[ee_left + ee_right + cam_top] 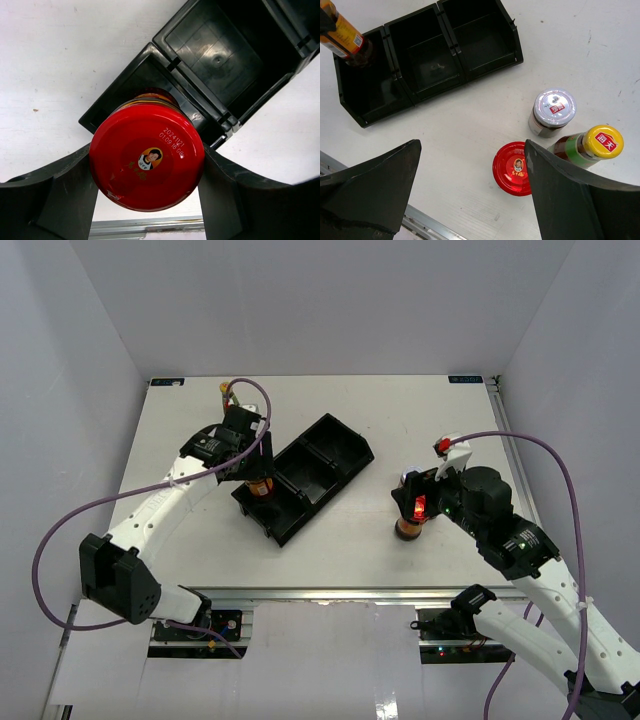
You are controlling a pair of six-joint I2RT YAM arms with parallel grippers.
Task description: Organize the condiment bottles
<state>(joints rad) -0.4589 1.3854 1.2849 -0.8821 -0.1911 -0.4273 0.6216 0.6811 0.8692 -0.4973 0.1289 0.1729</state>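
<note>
My left gripper (256, 478) is shut on a red-lidded brown jar (147, 157), its fingers (65, 195) pressing both sides of the lid. The jar is over the end compartment of the black tray (335, 440), with its base down between the walls (350, 42). My right gripper (472, 150) is open and empty above the other jars. Below it stand a second red-lidded jar (512, 168), a white-lidded jar (554, 110) and a yellow-capped, green-necked bottle (600, 142). Only one yellow-capped bottle shows. In the top view the right arm covers most of this group (407, 530).
The tray lies diagonally mid-table; its middle compartment (427, 57) and far compartment (480, 37) hold nothing. The table's metal front rail (427, 225) runs close below the right gripper. Purple cables loop off both arms.
</note>
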